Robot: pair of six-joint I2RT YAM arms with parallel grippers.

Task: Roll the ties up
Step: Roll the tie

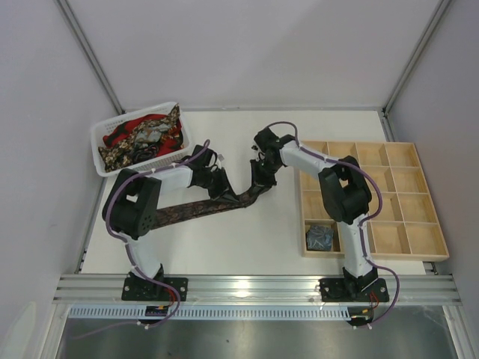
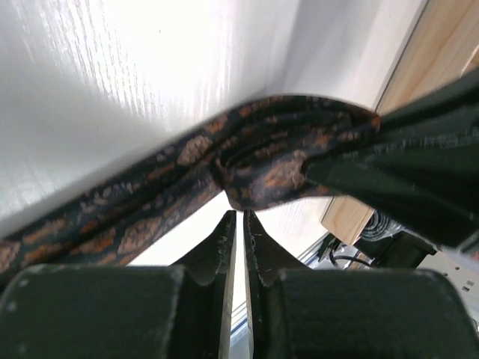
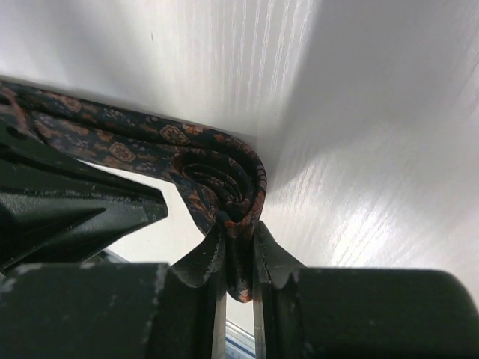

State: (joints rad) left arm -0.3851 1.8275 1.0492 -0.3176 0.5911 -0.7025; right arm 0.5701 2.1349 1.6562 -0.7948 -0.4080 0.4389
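Right wrist view: right gripper (image 3: pixel 238 239) pinches the tie's (image 3: pixel 224 161) coiled end to hold the roll tight. Left gripper (image 2: pixel 239 217), fingers nearly together, apparently steadies the loose length.

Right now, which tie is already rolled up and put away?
The grey-blue tie, coiled in the wooden tray's near-left compartment. The dark brown tie is only partly coiled, in the right tool; the rest lie heaped in the white basket.
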